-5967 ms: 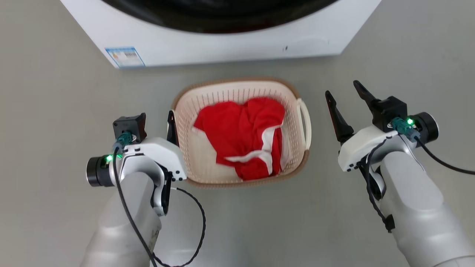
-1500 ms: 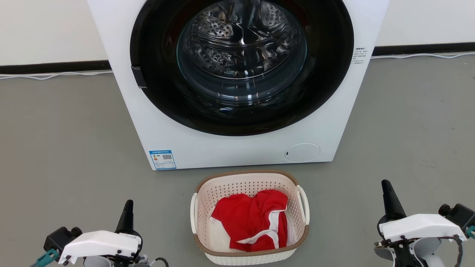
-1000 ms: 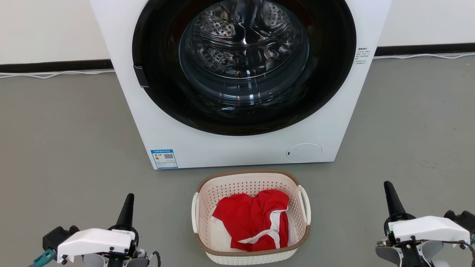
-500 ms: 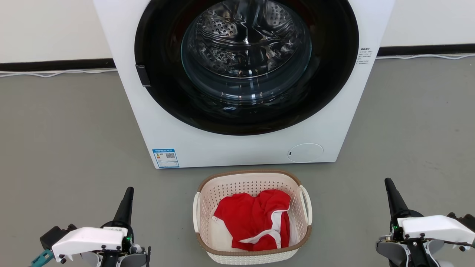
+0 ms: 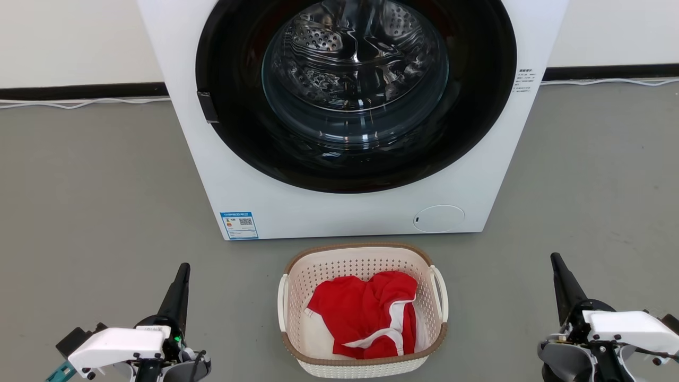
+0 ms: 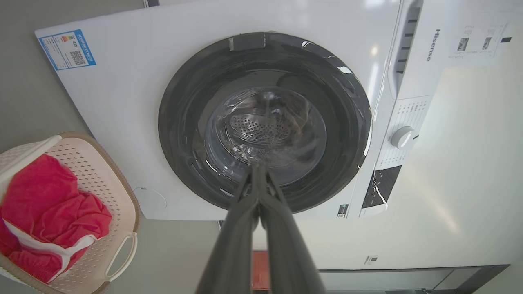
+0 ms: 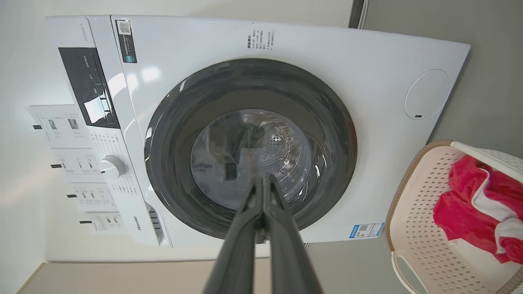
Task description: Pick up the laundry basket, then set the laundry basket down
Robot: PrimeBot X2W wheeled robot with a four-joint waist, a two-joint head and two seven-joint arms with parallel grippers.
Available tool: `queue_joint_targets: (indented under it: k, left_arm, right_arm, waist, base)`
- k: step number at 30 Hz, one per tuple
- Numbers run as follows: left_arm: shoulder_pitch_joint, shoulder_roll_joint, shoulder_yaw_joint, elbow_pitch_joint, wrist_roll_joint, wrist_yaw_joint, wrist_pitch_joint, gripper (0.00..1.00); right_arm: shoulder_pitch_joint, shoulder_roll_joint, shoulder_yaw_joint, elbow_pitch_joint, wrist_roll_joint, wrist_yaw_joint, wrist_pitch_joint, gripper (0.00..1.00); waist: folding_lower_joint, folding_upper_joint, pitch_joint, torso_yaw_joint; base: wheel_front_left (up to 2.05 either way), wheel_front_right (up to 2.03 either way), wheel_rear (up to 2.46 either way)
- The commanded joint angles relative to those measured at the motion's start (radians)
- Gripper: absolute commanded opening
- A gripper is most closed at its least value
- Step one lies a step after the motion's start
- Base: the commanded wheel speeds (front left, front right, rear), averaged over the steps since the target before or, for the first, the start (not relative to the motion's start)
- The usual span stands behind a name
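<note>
Left gripper (image 5: 182, 271) fingers pressed together, holding nothing, right gripper (image 5: 557, 263) closed the same, laundry basket (image 5: 366, 369) on the floor (image 5: 95, 212) between them, apart from both, red garment (image 5: 355, 313) inside, washing machine (image 5: 329, 215) just beyond.

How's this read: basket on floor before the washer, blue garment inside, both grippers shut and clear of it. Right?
No: the garment in the laundry basket is red with white trim, not blue; the head view shows it. The rest holds.
</note>
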Motion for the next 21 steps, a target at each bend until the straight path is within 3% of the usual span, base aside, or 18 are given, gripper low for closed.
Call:
queue_joint_targets:
  k: [1,6,21]
  left_arm:
    - [-0.019,0.015,0.031,-0.035,-0.028,-0.015,0.010,0.00]
    - [-0.017,0.016,0.034,-0.048,-0.077,-0.023,0.024,0.00]
    - [-0.017,0.016,0.034,-0.048,-0.077,-0.023,0.024,0.00]
  right_arm:
    - [-0.010,-0.002,0.018,-0.039,0.035,0.007,0.012,0.00]
    - [-0.005,-0.001,0.016,-0.051,0.099,0.007,0.025,0.00]
    - [-0.005,-0.001,0.016,-0.051,0.099,0.007,0.025,0.00]
  waist:
    - [0.0000,-0.0001,0.000,0.000]
    - [0.0000,-0.0001,0.000,0.003]
    - [0.0000,-0.0001,0.000,0.003]
  base:
    - [0.00,0.00,0.00]
    - [0.00,0.00,0.00]
    - [0.00,0.00,0.00]
